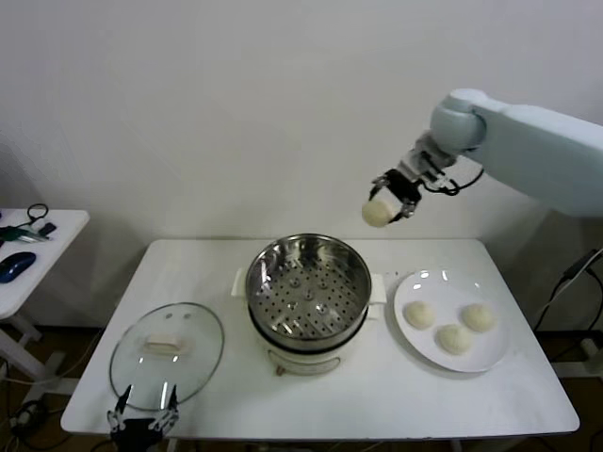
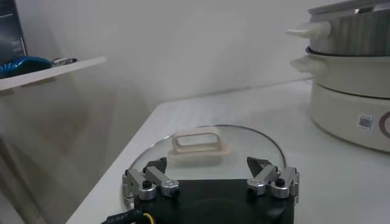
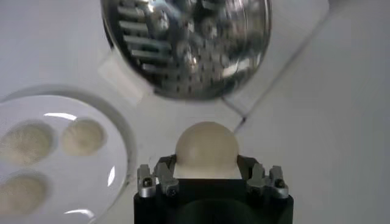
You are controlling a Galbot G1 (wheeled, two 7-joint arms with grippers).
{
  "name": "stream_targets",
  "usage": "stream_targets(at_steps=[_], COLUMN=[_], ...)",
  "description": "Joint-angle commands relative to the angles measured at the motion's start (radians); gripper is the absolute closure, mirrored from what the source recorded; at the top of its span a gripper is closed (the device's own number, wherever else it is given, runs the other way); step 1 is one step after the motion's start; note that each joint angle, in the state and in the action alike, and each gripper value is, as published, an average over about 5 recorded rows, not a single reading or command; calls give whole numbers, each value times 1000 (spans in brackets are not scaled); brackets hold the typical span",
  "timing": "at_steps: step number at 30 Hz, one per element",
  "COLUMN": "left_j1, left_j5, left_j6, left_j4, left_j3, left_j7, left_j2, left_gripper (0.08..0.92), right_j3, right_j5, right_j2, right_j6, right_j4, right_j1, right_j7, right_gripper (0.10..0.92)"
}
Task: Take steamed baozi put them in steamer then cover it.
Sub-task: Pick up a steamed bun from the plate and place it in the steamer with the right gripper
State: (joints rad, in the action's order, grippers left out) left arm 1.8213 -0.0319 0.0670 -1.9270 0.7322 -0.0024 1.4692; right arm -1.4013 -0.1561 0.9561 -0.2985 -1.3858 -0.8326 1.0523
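Your right claw [image 1: 389,201] is closed on one bun [image 1: 377,213], holding it in the air above the surface [image 1: 396,395], up at about 1 o'clock from the steamer [image 1: 307,290]. In the right wrist view the bun [image 3: 206,147] sits squeezed between the two fingers [image 3: 159,176], with the steamer's perforated bottom [image 3: 189,42] showing beyond it and the plate [image 3: 116,158] off to one side.

The steamer stands at the middle of the surface, uncovered, and you can see nothing inside its basket. At its 3 o'clock, just beside it, lies the white plate [image 1: 407,337] with three more buns [image 1: 419,314] on it, set close together but apart from one another.

The glass lid [image 1: 167,353] lies flat on the surface at about 8 o'clock from the steamer, handle [image 1: 164,344] up. Your left claw [image 1: 142,421] hangs at the near edge of the surface, at the lid's 6 o'clock, with its fingers [image 2: 149,181] spread wide and gripping nothing; the left wrist view shows the lid's handle [image 2: 200,146] straight ahead between them.
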Motion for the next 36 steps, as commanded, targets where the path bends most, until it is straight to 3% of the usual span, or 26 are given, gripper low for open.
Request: stream_targets(at_steps=[1, 10, 18, 36], left_j1=[3, 4, -2, -20], left_j5=[1, 1, 5, -7], left_j6=[1, 0, 2, 3], left_j4=[-5, -15, -8, -1], left_j3=[1, -1, -3, 0], left_j7=[0, 0, 0, 0], left_j2=[0, 7, 6, 1], left_gripper=[177, 177, 177, 177], right_j3=[-62, -21, 50, 121], right_j5=[69, 404, 564, 607], right_j2=[54, 91, 125, 275], right_j6=[-110, -177, -181, -194], right_j4=[-260, -105, 41, 248], right_j1=[-71, 140, 309, 416], right_j7=[-48, -156, -228, -271], right_gripper=[348, 354, 355, 331])
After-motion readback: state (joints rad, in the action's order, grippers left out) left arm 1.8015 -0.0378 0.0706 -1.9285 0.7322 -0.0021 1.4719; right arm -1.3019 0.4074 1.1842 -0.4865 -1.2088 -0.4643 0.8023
